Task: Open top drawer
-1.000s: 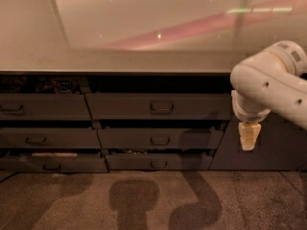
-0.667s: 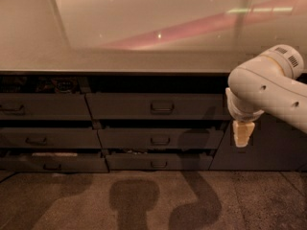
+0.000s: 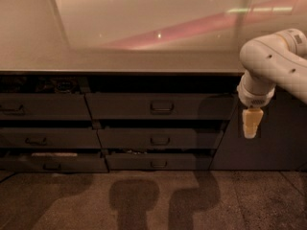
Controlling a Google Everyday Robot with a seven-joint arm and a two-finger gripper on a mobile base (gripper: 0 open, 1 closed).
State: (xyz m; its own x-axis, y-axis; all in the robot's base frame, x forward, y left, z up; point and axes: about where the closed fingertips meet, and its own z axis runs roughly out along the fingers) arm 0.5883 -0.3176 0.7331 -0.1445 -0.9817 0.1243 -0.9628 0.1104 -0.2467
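The task looks barely begun: the top drawer (image 3: 120,107), directly under the tabletop (image 3: 144,61), sits closed with its handle (image 3: 161,107) untouched, while the gripper (image 3: 251,128) hangs pointing down, well to the right of that handle, and I cannot tell whether its jaws are apart or together.

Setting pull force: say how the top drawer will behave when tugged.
The top drawer is wide and looks rigid: probably heavy, sliding straight, not flexing. Its small loop handle may slip from a loose grip. The gripper hangs to its right, off the handle.
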